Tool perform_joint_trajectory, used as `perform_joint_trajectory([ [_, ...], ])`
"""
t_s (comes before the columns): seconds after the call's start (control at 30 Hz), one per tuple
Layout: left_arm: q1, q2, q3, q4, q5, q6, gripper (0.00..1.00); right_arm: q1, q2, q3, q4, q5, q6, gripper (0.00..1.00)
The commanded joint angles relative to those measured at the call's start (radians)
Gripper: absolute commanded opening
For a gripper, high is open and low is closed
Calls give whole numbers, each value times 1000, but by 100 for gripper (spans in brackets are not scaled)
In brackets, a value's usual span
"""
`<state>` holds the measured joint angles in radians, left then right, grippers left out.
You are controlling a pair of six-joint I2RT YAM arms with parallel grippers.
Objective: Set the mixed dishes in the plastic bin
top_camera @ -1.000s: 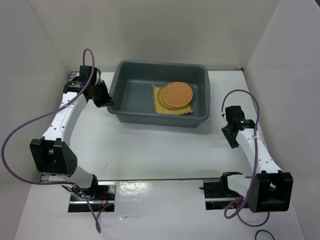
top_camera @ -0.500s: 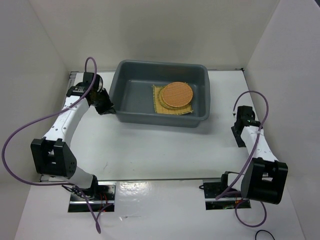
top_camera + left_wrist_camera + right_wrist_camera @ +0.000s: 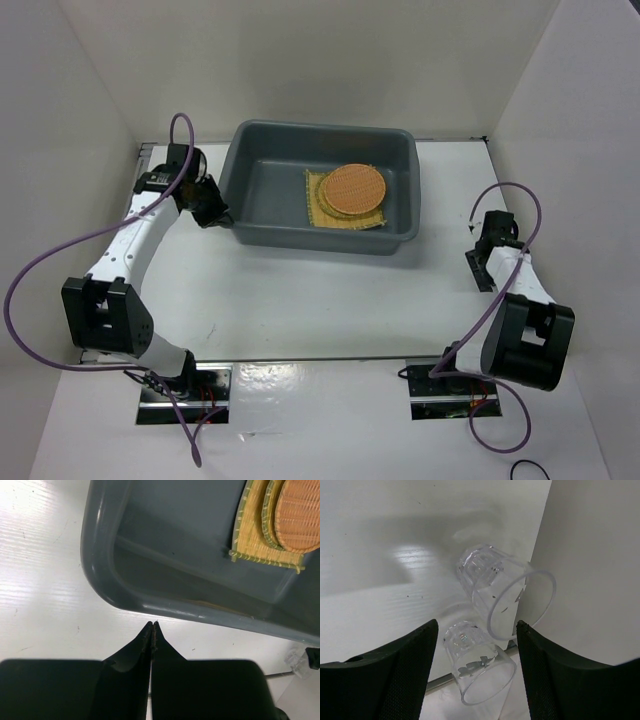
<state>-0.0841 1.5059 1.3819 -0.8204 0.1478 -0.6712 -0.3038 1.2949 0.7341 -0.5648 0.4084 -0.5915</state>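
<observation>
The grey plastic bin [image 3: 400,150] stands at the table's far middle. Inside it lies the square yellow mat [image 3: 318,205] with the orange disc [image 3: 353,187] on top. The left wrist view shows a yellow disc [image 3: 267,515] between them. My left gripper [image 3: 152,625] is shut and empty, its tips just outside the bin's near-left rim [image 3: 100,555]. My right gripper [image 3: 477,622] is open at the right wall. One clear cup [image 3: 477,667] stands upright between its fingers, untouched. A second clear cup [image 3: 502,590] stands upright just beyond, against the wall.
White walls close in the table on the left, back and right; the right wall [image 3: 590,555] is right next to the cups. In the top view my right gripper [image 3: 488,230] hides the cups. Purple cables loop off both arms.
My right arm has folded back and swung its gripper right, toward the wall. My left gripper has shifted slightly nearer along the bin's left corner, still shut.
</observation>
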Motion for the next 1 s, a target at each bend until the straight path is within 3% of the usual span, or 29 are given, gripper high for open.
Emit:
perform_joint_trajectory([
  [0.0, -5, -6, -6, 43, 18, -28, 0, -3, 29, -2, 71, -17, -39, 69],
  [0.17, -5, -29, -59, 63, 18, -47, 0, -3, 64, 18, 80, -69, -60, 67],
  [0.23, -5, -39, -73, 72, 18, -56, 0, 6, 73, 18, 80, -85, -71, 57],
  [0.27, -5, -39, -84, 72, 18, -56, 0, 6, 73, 18, 69, -95, -71, 46],
  [0.3, -5, -39, -84, 72, 18, -56, 0, 6, 73, 28, 69, -106, -71, 17],
  [0.33, -5, -50, -84, 72, 18, -56, 0, 6, 73, 42, 53, -106, -59, 5],
  [0.37, -5, -50, -84, 81, 9, -56, 0, 6, 61, 62, 21, -106, -29, 0],
  [0.47, -5, -70, -93, 81, -1, -67, 0, 21, -21, 265, -65, -132, 28, 0],
  [0.6, -5, -130, -150, 113, -10, -90, 0, 193, -95, 558, -154, -117, 81, 0],
  [0.63, -5, -139, -162, 113, -10, -102, 0, 309, -95, 614, -168, -138, 81, 0],
  [0.77, -5, -167, -199, 136, -10, -111, 0, 625, -13, 824, -202, -183, 16, 0],
  [0.97, 17, -249, -234, 116, -19, -102, 0, 828, 185, 962, -193, -436, -77, 0],
])
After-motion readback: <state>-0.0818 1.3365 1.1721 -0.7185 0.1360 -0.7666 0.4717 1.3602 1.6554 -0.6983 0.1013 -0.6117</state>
